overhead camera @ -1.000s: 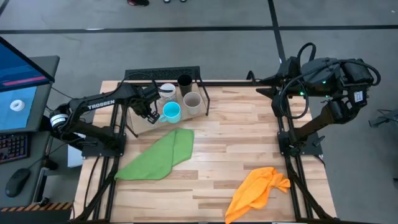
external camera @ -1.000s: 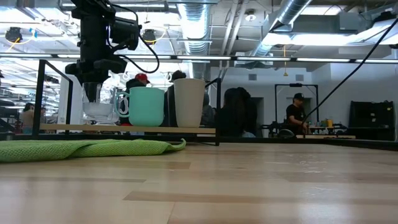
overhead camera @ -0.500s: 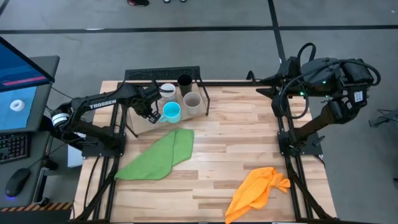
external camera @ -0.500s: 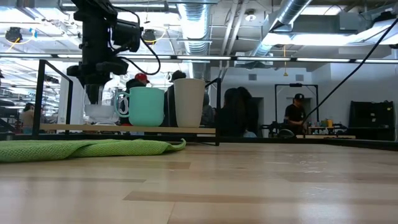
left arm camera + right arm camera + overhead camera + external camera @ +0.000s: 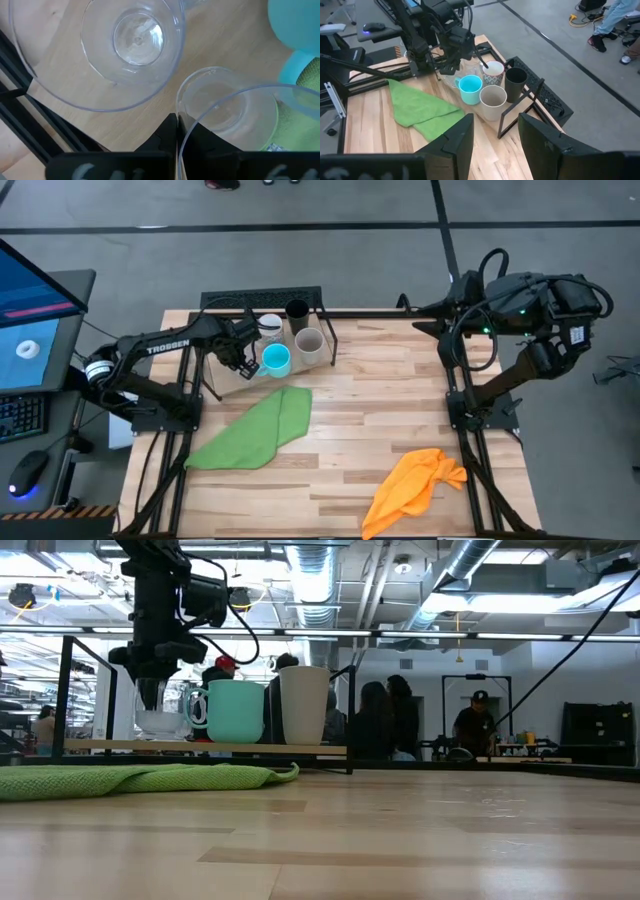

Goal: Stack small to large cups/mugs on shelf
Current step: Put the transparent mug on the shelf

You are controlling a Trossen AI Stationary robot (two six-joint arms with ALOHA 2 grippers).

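Note:
The shelf board [image 5: 300,749] with its black wire frame [image 5: 260,298] lies at the table's far left. On it stand a bright blue mug [image 5: 275,360], a grey-beige cup [image 5: 309,343], a white mug [image 5: 268,328] and a black cup [image 5: 297,310]. My left gripper [image 5: 240,360] is above the shelf's left part, just left of the blue mug, shut on a clear glass [image 5: 235,110]. A second clear glass [image 5: 100,50] stands upright on the board beside it. My right gripper [image 5: 420,315] waits open and empty at the table's far right. My left gripper holds the clear glass by its rim wall [image 5: 179,131], which runs between the dark fingers [image 5: 169,135]; one finger appears inside the glass and one outside. The fingers point down from above. The glass [image 5: 160,715] stays upright, its base at the shelf board; whether it rests there I cannot tell.
A green cloth [image 5: 255,430] lies on the table just in front of the shelf, its edge near the held glass. An orange cloth [image 5: 415,485] lies at the near right. Black arm frames stand at both table sides. People show in the room behind.

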